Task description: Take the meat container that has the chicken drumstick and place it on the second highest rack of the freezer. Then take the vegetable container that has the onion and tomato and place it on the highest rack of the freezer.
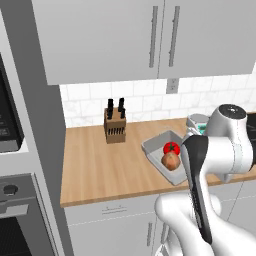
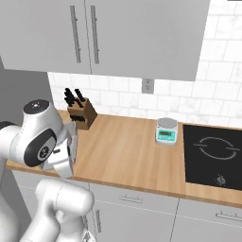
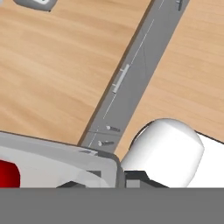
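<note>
The tool, pinched shut on the rim of the pale grey rectangular container (image 1: 159,148), sits at its lower-right corner; red tomato (image 1: 171,148) and tan onion (image 1: 171,161) lie up-left inside.

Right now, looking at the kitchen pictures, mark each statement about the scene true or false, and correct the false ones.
1. The tomato and the onion lie in the grey container. True.
2. The knife block stands on the stovetop. False: it stands on the wooden counter, near the tiled wall.
3. A small kitchen scale sits on the counter beside the black cooktop. True.
4. The tomato is green. False: it is bright red.
5. The upper cabinet doors are open. False: they are closed.
</note>
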Controlling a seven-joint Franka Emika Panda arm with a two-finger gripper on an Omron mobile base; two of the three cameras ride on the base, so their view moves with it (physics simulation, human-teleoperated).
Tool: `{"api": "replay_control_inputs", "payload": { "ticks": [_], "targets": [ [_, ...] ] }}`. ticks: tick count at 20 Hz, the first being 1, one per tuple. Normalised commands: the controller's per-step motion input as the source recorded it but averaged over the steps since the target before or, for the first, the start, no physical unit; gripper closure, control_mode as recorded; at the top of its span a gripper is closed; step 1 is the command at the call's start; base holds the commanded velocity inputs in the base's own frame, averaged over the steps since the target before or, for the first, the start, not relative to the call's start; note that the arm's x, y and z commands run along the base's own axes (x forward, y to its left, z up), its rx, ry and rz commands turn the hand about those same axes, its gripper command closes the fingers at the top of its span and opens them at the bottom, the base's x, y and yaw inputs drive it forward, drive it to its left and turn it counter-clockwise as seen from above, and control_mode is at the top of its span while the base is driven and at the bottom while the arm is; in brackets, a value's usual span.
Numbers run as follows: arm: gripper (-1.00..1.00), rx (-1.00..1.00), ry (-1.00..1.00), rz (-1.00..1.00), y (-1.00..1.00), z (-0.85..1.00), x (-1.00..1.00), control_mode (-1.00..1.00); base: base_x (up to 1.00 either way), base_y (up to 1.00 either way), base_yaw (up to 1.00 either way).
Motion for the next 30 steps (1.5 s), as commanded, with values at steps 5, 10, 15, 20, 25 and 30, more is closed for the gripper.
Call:
{"api": "replay_control_inputs", "payload": {
  "ticks": [5,10,15,20,25,30],
  "targets": [
    [1.00,0.00,0.00,0.00,0.00,0.00,0.00,1.00,-0.04,0.00,0.00],
    [1.00,0.00,0.00,0.00,0.00,0.00,0.00,1.00,-1.00,0.02,0.00],
    [1.00,0.00,0.00,0.00,0.00,0.00,0.00,1.00,-1.00,0.00,0.00],
    [1.00,0.00,0.00,0.00,0.00,0.00,0.00,1.00,-1.00,0.01,0.00],
    [1.00,0.00,0.00,0.00,0.00,0.00,0.00,1.00,-0.33,0.71,0.01],
    [1.00,0.00,0.00,0.00,0.00,0.00,0.00,1.00,0.17,1.00,0.03]
  ]
}}
